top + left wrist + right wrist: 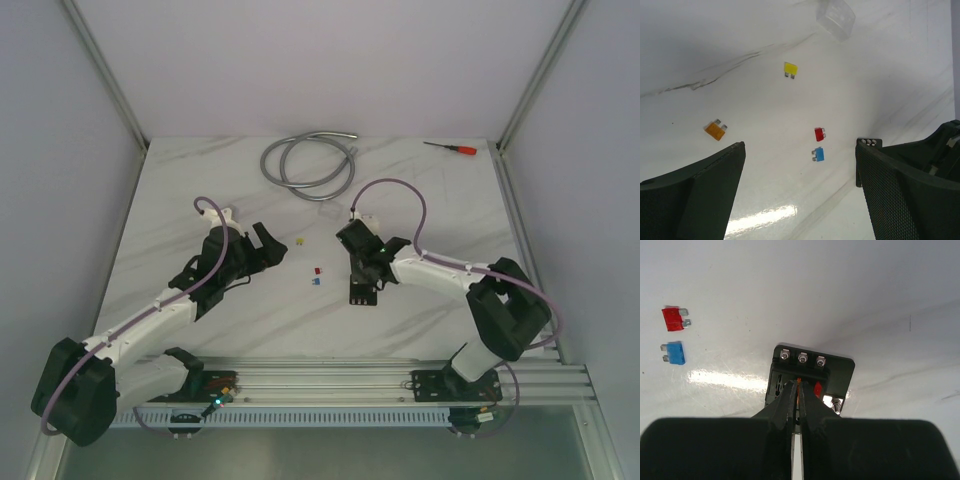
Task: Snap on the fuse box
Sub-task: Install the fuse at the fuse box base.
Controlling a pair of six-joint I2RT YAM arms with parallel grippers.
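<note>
Right hand (799,386) nipped nearly shut on an orange sliver (799,381), tips at the fuse box (840,371) — black, slotted, three screws along one edge, right of centre on the worktop (790,280). Left hand (800,146) spread wide near red fuse (819,134), blue fuse (818,154), yellow fuse (790,69) — clear cover (836,18) beyond.

Four loose fuses (790,69) (715,130) (820,134) (818,154), one fuse box (810,372), one clear cover (836,17) — plus one hose (308,160), one screwdriver (450,148).

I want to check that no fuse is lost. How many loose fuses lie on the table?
4, in the left wrist view: yellow fuse below the clear cover, orange fuse at left, red fuse just above blue fuse. Others may hide under the right end effector.
</note>
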